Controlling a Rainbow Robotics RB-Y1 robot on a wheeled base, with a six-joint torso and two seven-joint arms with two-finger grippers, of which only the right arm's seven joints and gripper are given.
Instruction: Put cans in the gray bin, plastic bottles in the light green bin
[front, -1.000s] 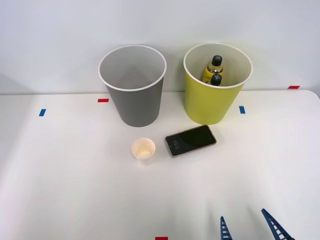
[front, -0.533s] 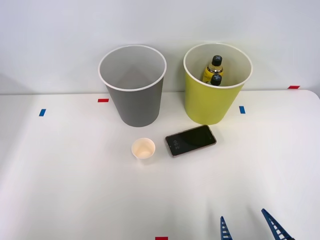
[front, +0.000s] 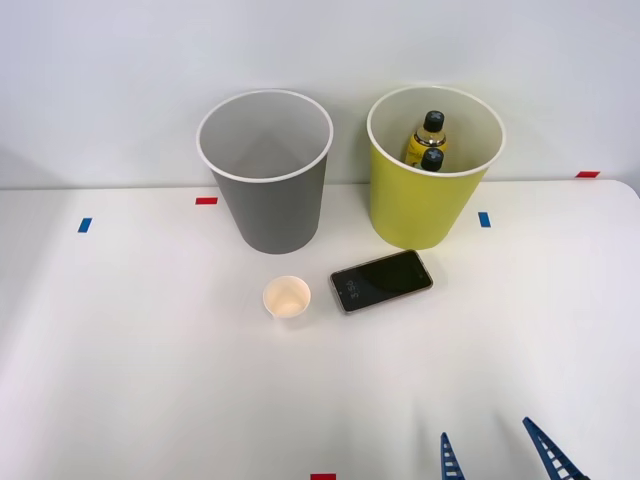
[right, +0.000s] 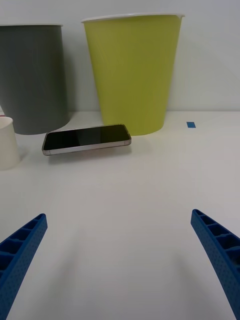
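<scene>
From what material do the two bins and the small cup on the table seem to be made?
The gray bin and the light green bin look like matte molded plastic: smooth tapered walls, even color, thin white rims. The small cup is probably paper: cream, dull, with a rolled lip, though that cannot be confirmed.

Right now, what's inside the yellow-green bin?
Two plastic bottles with black caps and yellow liquid stand inside the light green bin, one in front of the other. The bin's wall covers their lower parts and the bottom, so anything else down there is hidden.
</scene>
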